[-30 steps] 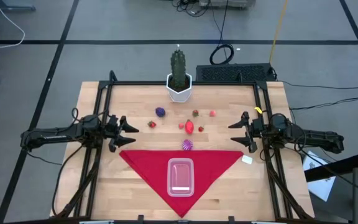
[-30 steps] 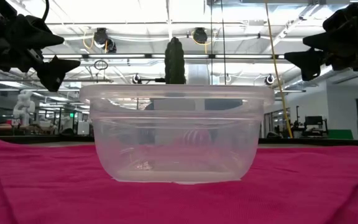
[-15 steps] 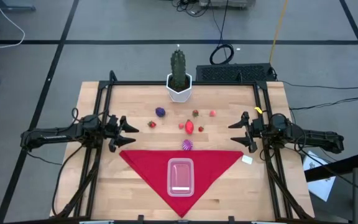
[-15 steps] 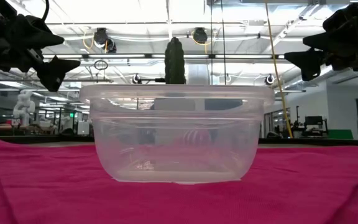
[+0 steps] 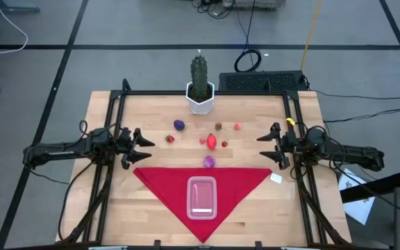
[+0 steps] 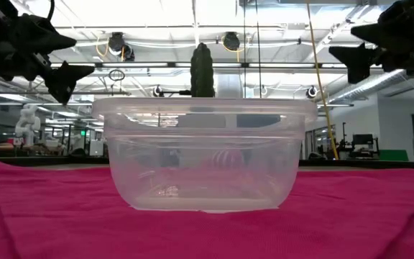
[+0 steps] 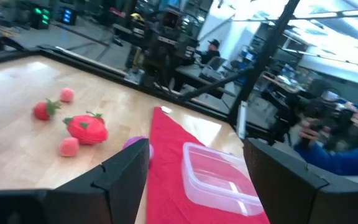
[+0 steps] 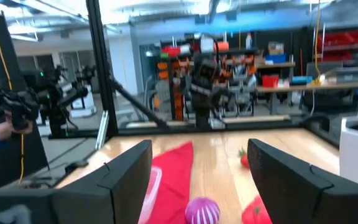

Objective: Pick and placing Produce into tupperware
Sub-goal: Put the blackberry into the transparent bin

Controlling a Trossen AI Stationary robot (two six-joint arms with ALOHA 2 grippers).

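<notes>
Fingers: both pairs are seen spread and empty; the left gripper [image 5: 142, 148] is held over the table's left side, the right gripper [image 5: 269, 146] over its right side, each well apart from the produce.
Produce position: small pieces are scattered on the bare wood between the two grippers: a dark purple piece [image 5: 179, 125], a large red piece [image 5: 212, 142], a small red strawberry [image 5: 170, 138], pink bits near them, and a purple-white striped piece [image 5: 209, 162] just beside the cloth's upper edge.
Container position: the clear tub [image 5: 202, 196] is set in the middle of the red cloth [image 5: 160, 182], near the table's front edge, with nothing visible inside.
Handling, judged: the pieces are taken to be light, small and rounded, so rolling or squirting out of a pinch is to be expected; a hold across the widest middle, with the fingers brought down on either side, is advised. The large red piece [image 7: 87, 129] is judged the easiest to take hold of.
Tub, judged: light, stiff and smooth, likely to be nudged along the cloth if struck.
High view only: the whole layout is shown.
Low view only: the tub's [image 6: 203, 155] wall height is shown; the striped piece is glimpsed through it.
Wrist views only: the pieces are seen nearer, with the striped one [image 8: 202, 210] between the right fingers [image 8: 124, 180].
</notes>
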